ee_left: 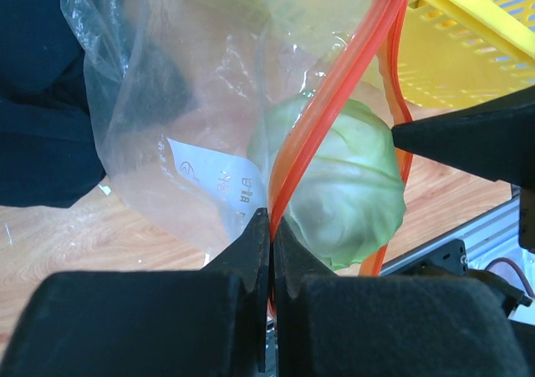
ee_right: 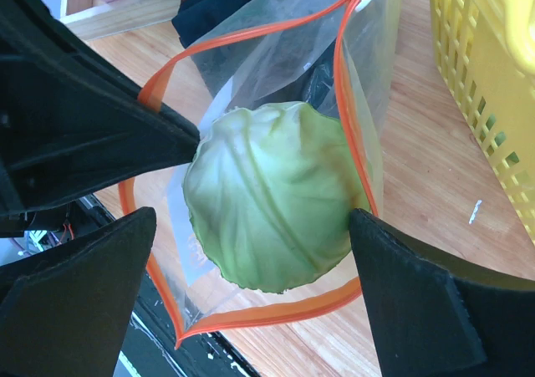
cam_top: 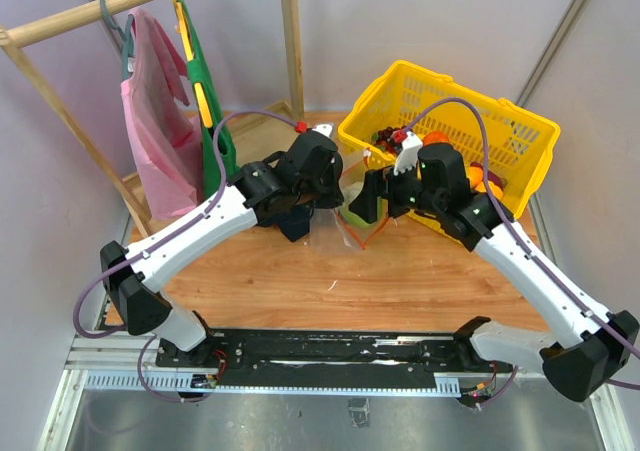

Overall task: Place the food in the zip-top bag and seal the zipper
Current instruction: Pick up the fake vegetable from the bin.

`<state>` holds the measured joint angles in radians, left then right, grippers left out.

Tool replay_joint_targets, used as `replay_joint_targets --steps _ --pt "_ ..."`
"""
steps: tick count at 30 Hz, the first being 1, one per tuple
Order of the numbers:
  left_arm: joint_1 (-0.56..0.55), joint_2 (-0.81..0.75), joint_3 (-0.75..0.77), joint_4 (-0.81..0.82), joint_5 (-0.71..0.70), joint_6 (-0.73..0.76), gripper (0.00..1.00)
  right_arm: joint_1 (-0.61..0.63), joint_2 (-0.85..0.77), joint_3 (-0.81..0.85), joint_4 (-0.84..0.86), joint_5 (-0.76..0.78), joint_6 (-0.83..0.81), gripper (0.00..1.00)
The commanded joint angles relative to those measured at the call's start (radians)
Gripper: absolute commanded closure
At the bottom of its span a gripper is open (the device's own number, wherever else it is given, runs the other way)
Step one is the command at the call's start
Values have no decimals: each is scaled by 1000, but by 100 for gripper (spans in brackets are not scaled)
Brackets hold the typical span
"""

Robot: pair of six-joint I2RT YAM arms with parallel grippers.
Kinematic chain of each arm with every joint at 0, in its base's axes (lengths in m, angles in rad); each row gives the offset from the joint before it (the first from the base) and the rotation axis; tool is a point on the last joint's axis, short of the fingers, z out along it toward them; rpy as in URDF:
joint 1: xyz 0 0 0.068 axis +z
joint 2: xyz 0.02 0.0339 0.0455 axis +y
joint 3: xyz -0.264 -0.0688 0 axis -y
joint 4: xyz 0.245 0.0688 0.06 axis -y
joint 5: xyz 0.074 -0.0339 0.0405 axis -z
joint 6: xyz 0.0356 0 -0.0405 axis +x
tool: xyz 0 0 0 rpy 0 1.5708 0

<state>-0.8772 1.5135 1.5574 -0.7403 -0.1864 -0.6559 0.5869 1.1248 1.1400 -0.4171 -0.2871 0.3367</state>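
At frame centre, the zipper (ee_left: 313, 135) of the zip-top bag (ee_left: 167, 118) is pinched by the left tool (ee_left: 270, 226); the pale green round one (ee_right: 272, 195) sits at the bag's mouth before the open right tool (ee_right: 272, 189).

The left gripper (ee_left: 271, 226) pinches the orange-red zipper (ee_left: 322, 122) of the clear zip-top bag (ee_left: 180, 118); a pale green cabbage (ee_left: 351, 185) sits just beyond, yellow basket (ee_left: 468, 43) far right.

One clear zip-top bag (ee_right: 276, 84), one orange-red zipper (ee_right: 347, 126) along its mouth. One pale green round food (ee_right: 272, 206) inside. One yellow basket (cam_top: 520, 136); toy pieces in it too crowded to count. Two arms, one gripper each: left gripper (ee_left: 269, 226), right gripper (ee_right: 272, 218). One counter (cam_top: 350, 281). Two hung cloths: pink cloth (cam_top: 155, 121), green cloth (cam_top: 205, 91).
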Motion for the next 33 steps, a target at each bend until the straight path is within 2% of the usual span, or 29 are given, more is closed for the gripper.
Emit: replay_joint_targets --steps 1,5,8,11,15,19,25,29,33 --pt "4 -36 -8 47 16 -10 100 14 17 6 49 -7 15 1" --pt "6 -39 -16 50 16 -14 100 13 24 15 58 -32 18 1" --pt "6 -38 -18 60 36 -15 100 13 72 57 -28 22 17 1" --pt "6 -42 -20 60 36 -16 100 13 102 79 -59 -11 11 1" --pt "9 -52 -26 53 18 -15 100 14 50 64 -20 -26 9 1" --pt "10 -55 -30 56 18 -14 100 13 -21 60 -63 64 -24 2" --pt "12 -55 -33 57 24 -14 100 14 -68 18 -127 245 -28 9" --pt "12 -62 -37 54 21 -16 99 14 -42 -17 -113 247 -10 17" --pt "12 -65 -41 50 13 -17 100 15 -6 -23 -93 202 11 29"
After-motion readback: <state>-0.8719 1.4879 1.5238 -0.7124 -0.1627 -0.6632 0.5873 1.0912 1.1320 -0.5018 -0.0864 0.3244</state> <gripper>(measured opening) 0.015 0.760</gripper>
